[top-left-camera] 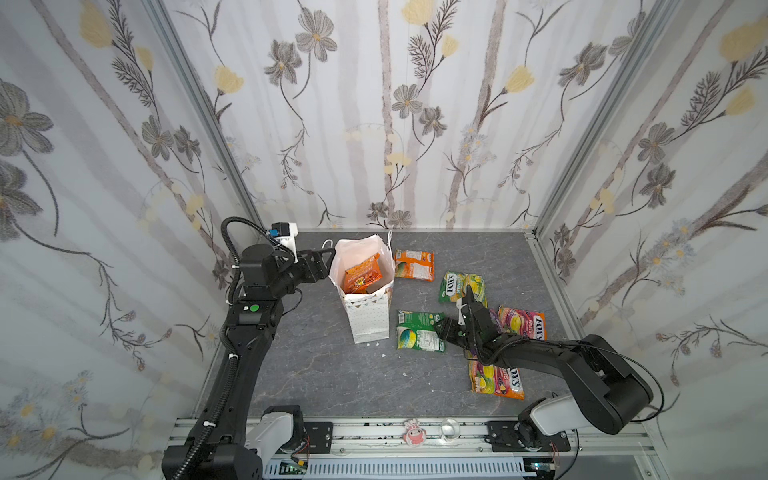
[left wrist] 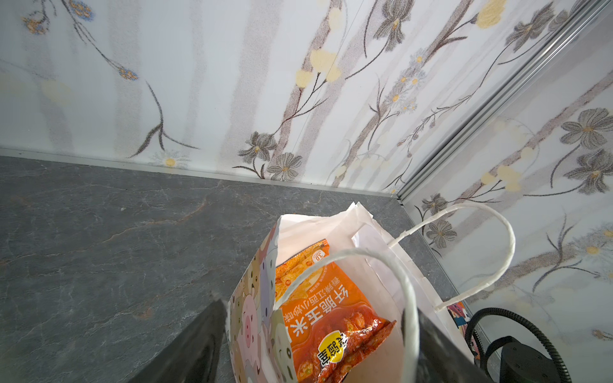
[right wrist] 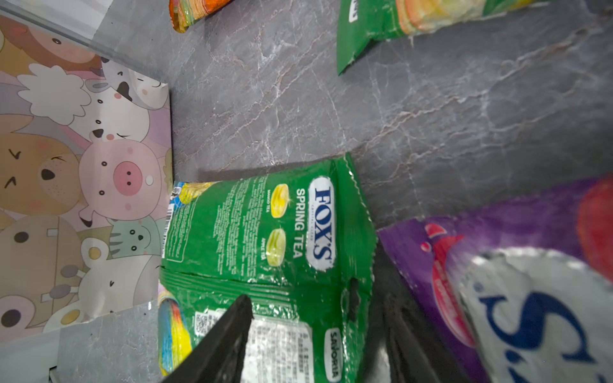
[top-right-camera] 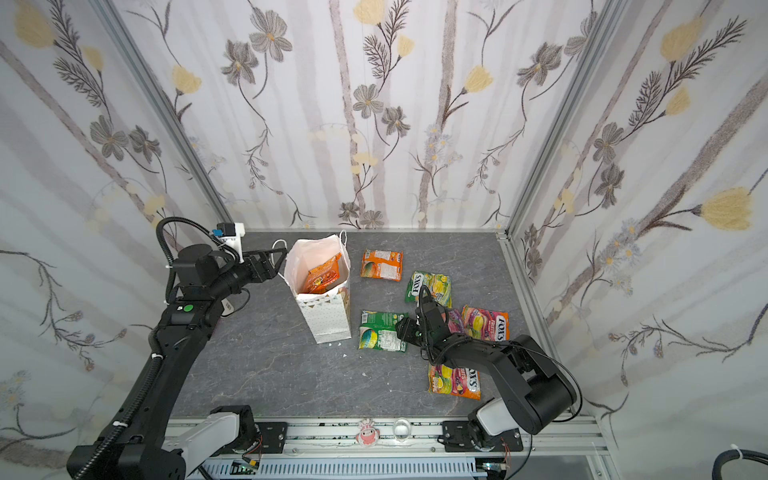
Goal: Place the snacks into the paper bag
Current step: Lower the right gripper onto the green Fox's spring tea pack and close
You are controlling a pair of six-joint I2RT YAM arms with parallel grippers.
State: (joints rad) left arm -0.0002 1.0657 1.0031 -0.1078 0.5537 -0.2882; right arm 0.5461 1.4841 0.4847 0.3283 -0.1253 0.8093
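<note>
- While the paper bag is stood upright on the grey table with its mouth open, the left gripper is parked at the bag's left rim. Its jaws are spread wide with that end of the bag between them. Whether the bag is actually being squeezed can't be told, tbh.
- One orange snack packet is already tucked inside the bag and can be seen leaning in there in both top views.
- Just right of the bag, toward the back wall, another orange packet is laid flat.
- Right next to the bag's foot on its right side, a green FOX'S packet is laid flat, label up.
- The right gripper is set low over the edge of that green packet farthest from the bag, jaws partly open. One finger is placed on top of the packet and the other is down past its edge, beside a purple packet. Nothing is pinched yet.
- Further right of the bag, a yellow-green FOX'S packet and a pink-orange FOX'S packet are spread out flat, with the purple one half hidden under the gripper.
- Right of the bag and nearest the front edge, a multicolour FOX'S packet is partly covered by the right arm.
</note>
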